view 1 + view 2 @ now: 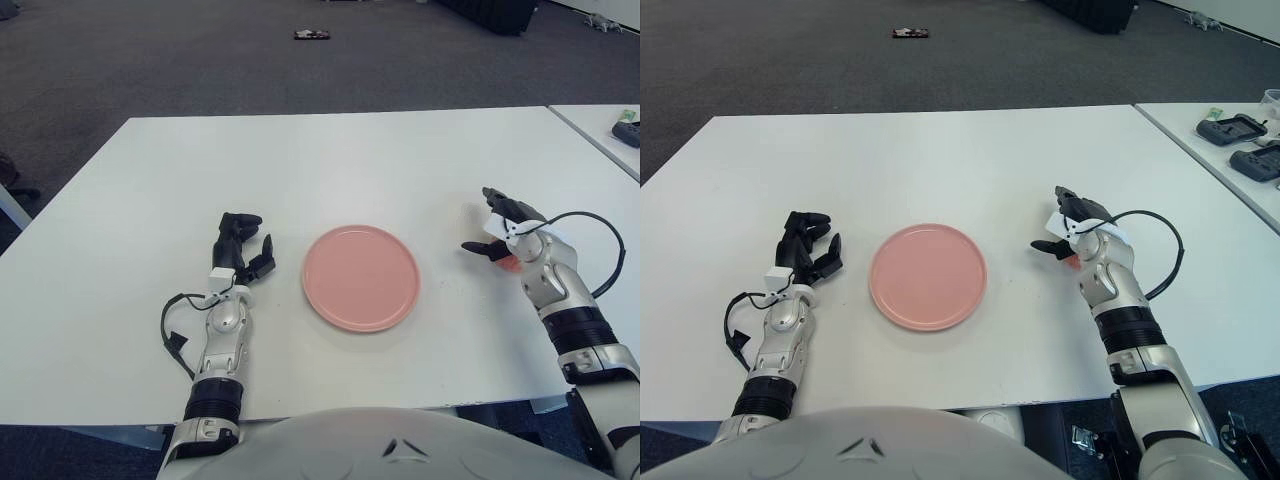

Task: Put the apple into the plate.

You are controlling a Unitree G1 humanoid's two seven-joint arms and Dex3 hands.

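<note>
A: Pink and bare, the plate sits in the middle of the white desk, with nothing in it. Where's the apple?

B: Mostly hidden. A sliver of red, the apple, shows under the right hand, well to the right of the plate. The hand arches over it, one finger reaching forward and the thumb pointing in toward the plate.

A: Is it gripping?

B: The fingers are spread wide over it, so I can't call that a clear hold, and I can't tell whether the apple is off the desk.

A: And the other one?

B: The left hand shows just left of the plate, fingers loosely spread, holding nothing. It is nearer the plate but has no part in this.

A: So the move?

B: The plate lies straight to the left of the apple, so I'd judge a short sideways carry toward the robot's middle. An apple has no long axis to worry about.

A: Room?

B: Bare desk between hand and plate. The desk's right edge is behind the hand, and the cable loops off the wrist on that side, away from the path.
</note>
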